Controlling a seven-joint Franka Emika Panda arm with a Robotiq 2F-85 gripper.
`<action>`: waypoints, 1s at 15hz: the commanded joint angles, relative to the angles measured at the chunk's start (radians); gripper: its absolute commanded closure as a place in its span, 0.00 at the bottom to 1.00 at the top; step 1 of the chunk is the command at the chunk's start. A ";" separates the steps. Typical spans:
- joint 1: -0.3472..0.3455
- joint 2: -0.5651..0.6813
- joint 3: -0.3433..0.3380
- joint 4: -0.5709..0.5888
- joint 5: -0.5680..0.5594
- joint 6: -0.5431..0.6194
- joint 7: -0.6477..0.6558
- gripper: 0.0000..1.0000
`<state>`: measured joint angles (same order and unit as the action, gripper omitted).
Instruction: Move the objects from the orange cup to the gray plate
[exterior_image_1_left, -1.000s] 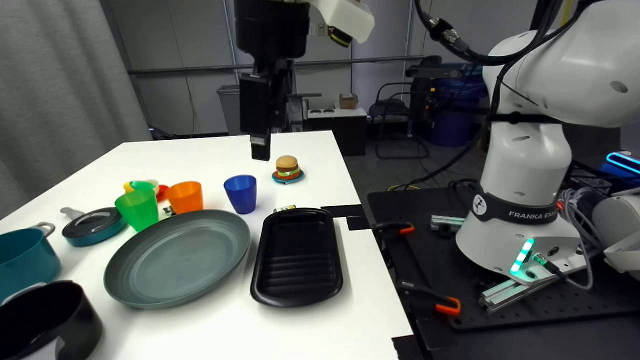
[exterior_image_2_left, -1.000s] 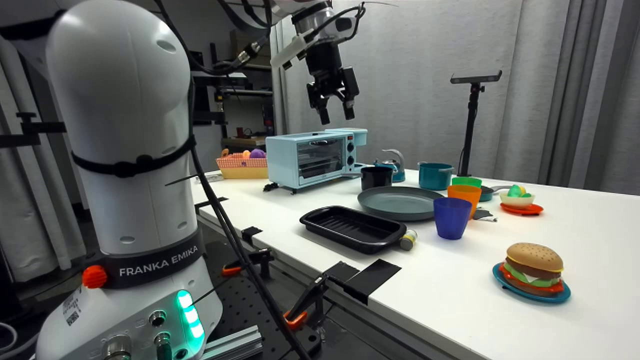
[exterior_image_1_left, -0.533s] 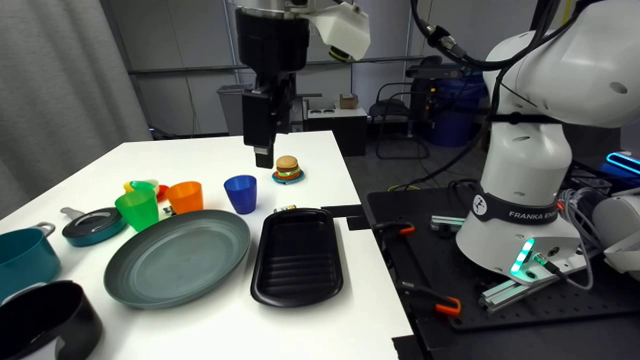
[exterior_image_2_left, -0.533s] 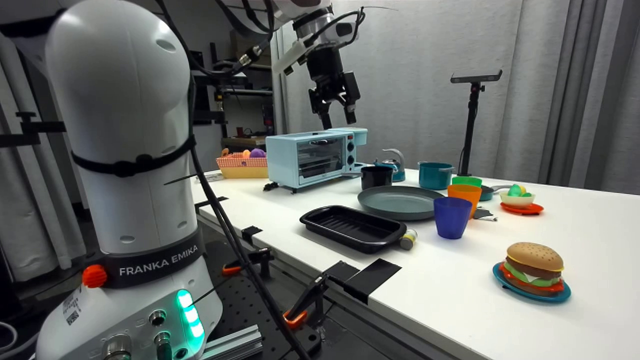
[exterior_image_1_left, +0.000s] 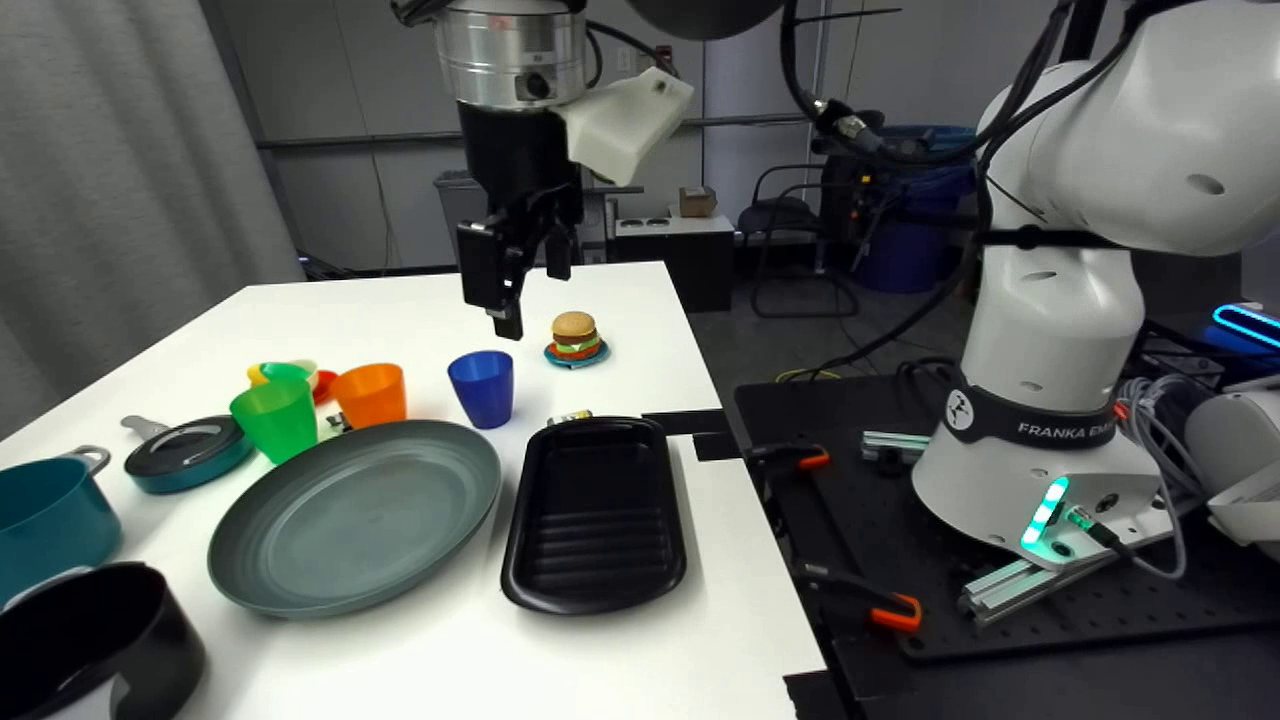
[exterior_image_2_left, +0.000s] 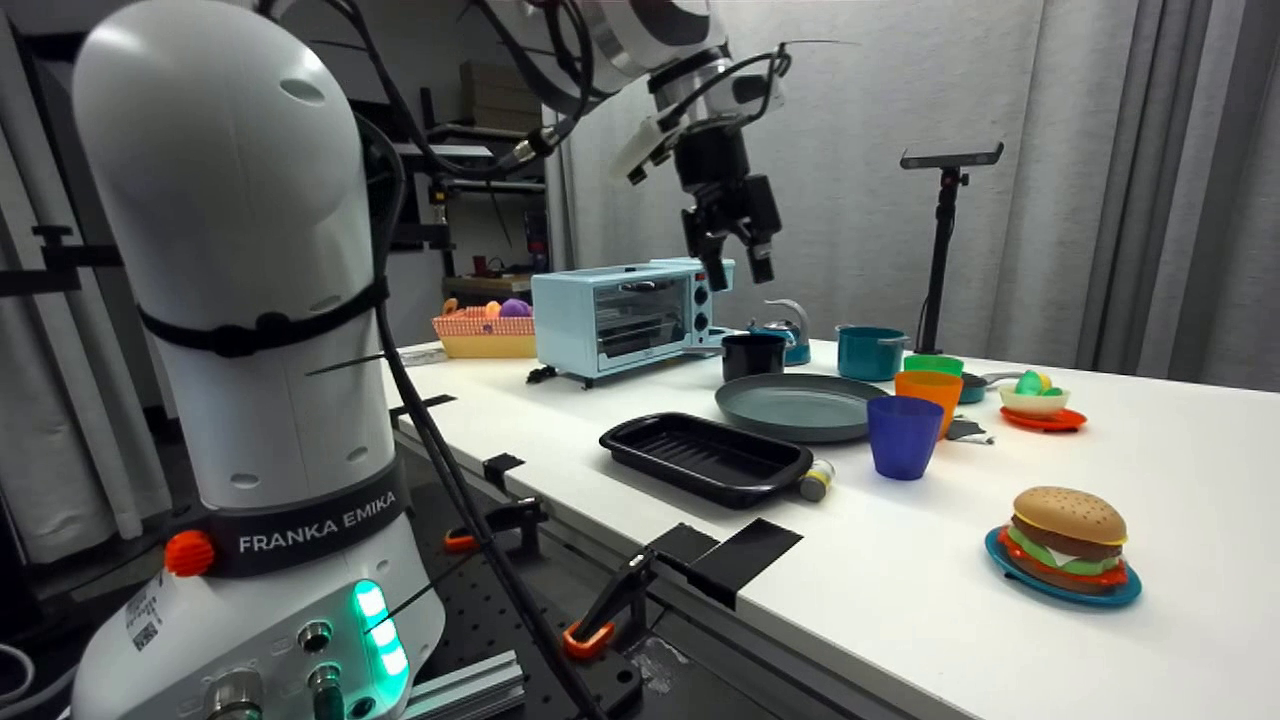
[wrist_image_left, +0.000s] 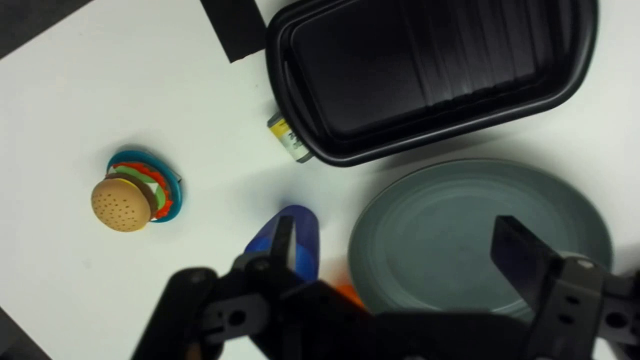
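In an exterior view my jaws hang in the air well above the tabletop (exterior_image_1_left: 725, 570), a little slanted, pointing down and parted wide. The orange cup (exterior_image_1_left: 372, 395) stands upright, lower than the jaws and well apart from them. It is between the green cup (exterior_image_1_left: 275, 420) and the blue cup (exterior_image_1_left: 483, 392), beside the rim of the gray plate (exterior_image_1_left: 355, 520); whether cup and plate touch I cannot tell. The inside of the orange cup is hidden, so I cannot tell what lies in it. The black tray (exterior_image_1_left: 595, 475) lies next to the plate.

In an exterior view my jaws show spread, overlapping the toaster oven (exterior_image_2_left: 640, 318) along the line of sight, higher than the orange cup and clear of it. The blue cup covers part of the orange cup.

In the wrist view a wide gap parts my jaws, and much of the gray plate shows through it. One tip overlaps the blue cup, the other the plate. Of the orange cup I see just a small blurred patch between the jaws, at the plate's edge; their base covers the rest. The toy burger (wrist_image_left: 132, 195) lies outside the gap, on the blue cup's side.
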<state>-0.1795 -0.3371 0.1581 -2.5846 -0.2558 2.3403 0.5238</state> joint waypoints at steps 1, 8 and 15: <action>-0.078 0.196 -0.075 0.133 -0.103 0.072 0.048 0.00; -0.025 0.440 -0.203 0.332 -0.127 0.150 0.097 0.00; 0.060 0.628 -0.312 0.496 -0.110 0.199 0.153 0.00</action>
<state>-0.1662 0.2072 -0.0969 -2.1740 -0.3637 2.5223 0.6368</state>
